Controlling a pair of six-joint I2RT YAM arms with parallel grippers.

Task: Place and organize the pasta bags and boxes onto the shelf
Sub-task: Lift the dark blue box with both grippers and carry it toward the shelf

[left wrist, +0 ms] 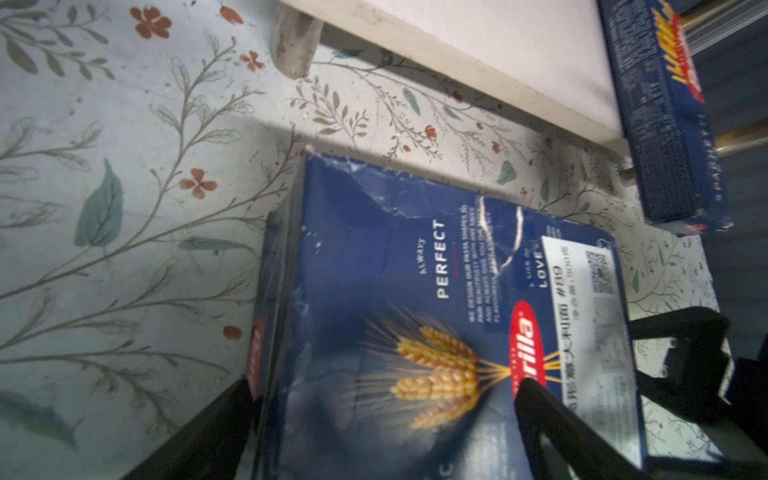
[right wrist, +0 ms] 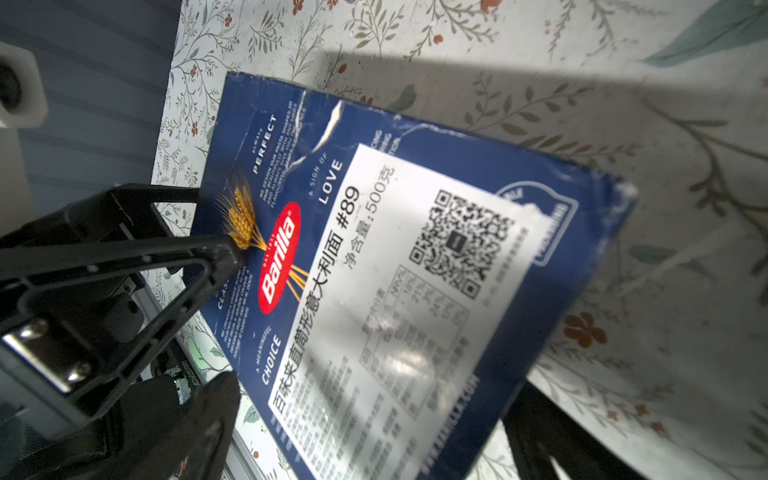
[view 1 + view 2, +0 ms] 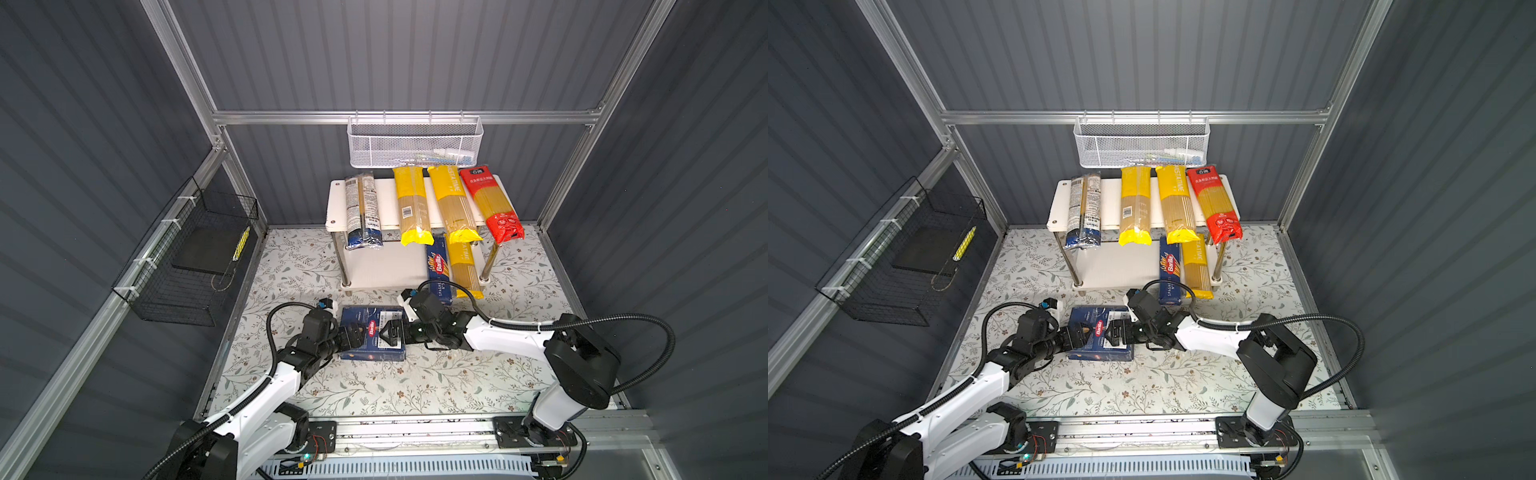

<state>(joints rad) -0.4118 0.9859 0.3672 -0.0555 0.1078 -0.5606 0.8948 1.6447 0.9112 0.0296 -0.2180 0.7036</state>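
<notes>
While my left claw is open over the wide Barilla box lying nearer than the shelf, my right claw spreads wide over its label.

In both top views the left gripper and right gripper cover parts of the wide dark blue cardboard Barilla box. The white upper shelf board hides the far ends of the narrow dark blue spaghetti box and slim yellow spaghetti bag beneath it. What lies in the white mesh basket is too small to tell.
</notes>
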